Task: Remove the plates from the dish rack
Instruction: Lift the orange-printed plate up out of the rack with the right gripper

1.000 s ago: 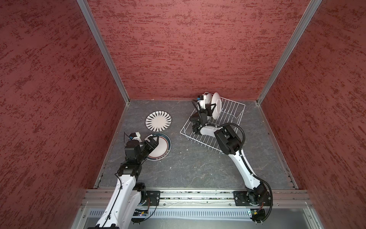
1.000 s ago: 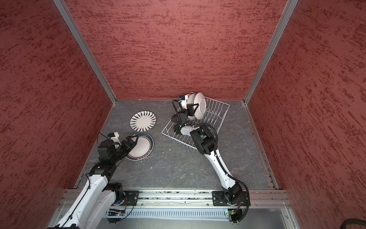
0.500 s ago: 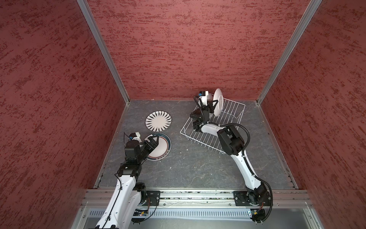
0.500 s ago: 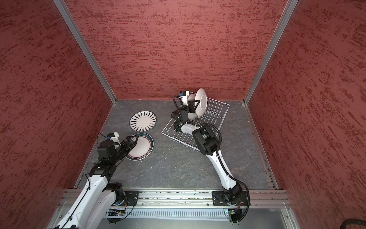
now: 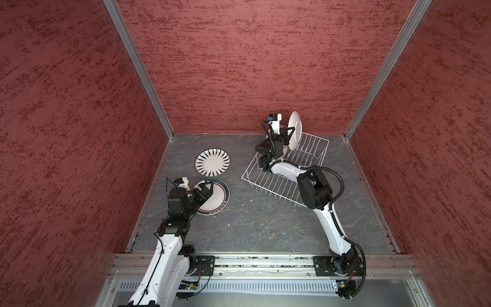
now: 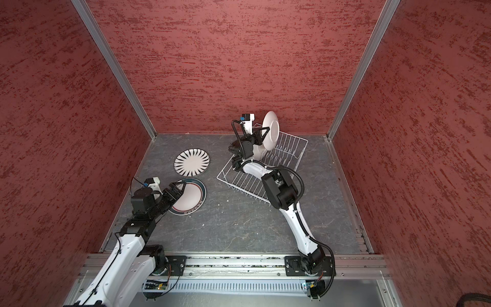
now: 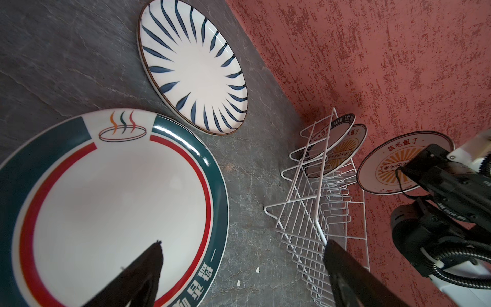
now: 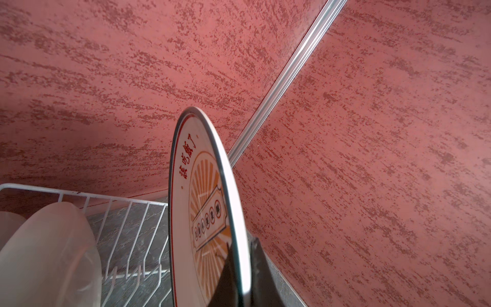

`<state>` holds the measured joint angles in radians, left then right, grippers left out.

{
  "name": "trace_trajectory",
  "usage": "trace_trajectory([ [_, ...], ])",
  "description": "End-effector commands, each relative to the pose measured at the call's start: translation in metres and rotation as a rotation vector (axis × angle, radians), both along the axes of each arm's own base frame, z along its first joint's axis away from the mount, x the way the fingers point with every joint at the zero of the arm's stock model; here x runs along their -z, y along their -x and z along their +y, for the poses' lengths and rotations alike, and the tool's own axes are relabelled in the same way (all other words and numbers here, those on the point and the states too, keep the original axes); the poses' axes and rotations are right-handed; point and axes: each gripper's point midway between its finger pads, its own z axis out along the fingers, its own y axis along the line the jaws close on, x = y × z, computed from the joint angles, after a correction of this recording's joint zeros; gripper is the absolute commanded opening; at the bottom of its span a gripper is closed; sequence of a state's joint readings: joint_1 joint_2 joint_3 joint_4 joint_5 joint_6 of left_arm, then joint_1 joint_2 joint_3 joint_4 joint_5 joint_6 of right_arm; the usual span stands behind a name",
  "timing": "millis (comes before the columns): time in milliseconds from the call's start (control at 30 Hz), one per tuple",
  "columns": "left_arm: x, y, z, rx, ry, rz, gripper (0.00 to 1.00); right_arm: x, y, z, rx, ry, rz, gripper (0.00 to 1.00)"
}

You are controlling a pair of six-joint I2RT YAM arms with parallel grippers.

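Observation:
My right gripper is shut on the rim of a white plate with an orange sunburst face, held upright above the far end of the white wire dish rack. Two more plates stand upright in the rack; the white back of one is close beside the held plate. My left gripper is open, hovering over a green-and-red-rimmed plate lying flat on the table. A striped plate lies flat behind it.
Red textured walls close in the grey table at the back and both sides. The rack sits askew near the back right corner, and my right arm reaches over it. Small white crumbs lie on the table.
My right gripper has lifted the sunburst plate up out of the rack and a little toward the back wall. The left arm has stayed still.

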<state>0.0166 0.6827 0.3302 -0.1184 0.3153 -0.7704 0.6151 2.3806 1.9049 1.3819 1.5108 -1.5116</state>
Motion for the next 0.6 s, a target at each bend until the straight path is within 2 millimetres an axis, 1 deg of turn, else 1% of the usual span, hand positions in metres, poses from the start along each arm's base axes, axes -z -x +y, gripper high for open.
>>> trace_trajectory([
  [0,-0.012,-0.005,-0.003,0.02,-0.009,-0.038,0.94,-0.062,0.02,-0.001,-0.044,-0.028,-0.101,0.0],
  [67,-0.012,-0.006,-0.003,0.024,-0.007,-0.037,0.94,-0.075,0.027,0.001,-0.061,-0.027,-0.112,0.0],
  [167,-0.015,-0.007,-0.004,0.028,-0.003,-0.038,0.94,-0.088,0.034,0.003,-0.085,-0.03,-0.122,0.0],
  [300,-0.015,-0.009,-0.005,0.034,-0.004,-0.039,0.94,-0.096,0.041,0.008,-0.12,-0.031,-0.106,0.0],
  [433,-0.014,-0.01,-0.006,0.04,0.004,-0.033,0.94,-0.101,0.048,0.02,-0.198,-0.041,-0.067,0.0],
  [500,-0.015,-0.011,-0.007,0.044,0.008,-0.034,0.94,-0.104,0.051,0.025,-0.254,-0.077,-0.051,0.0],
  [567,-0.017,-0.012,-0.007,0.044,0.009,-0.039,0.94,-0.106,0.055,0.026,-0.319,-0.165,-0.038,0.0],
])
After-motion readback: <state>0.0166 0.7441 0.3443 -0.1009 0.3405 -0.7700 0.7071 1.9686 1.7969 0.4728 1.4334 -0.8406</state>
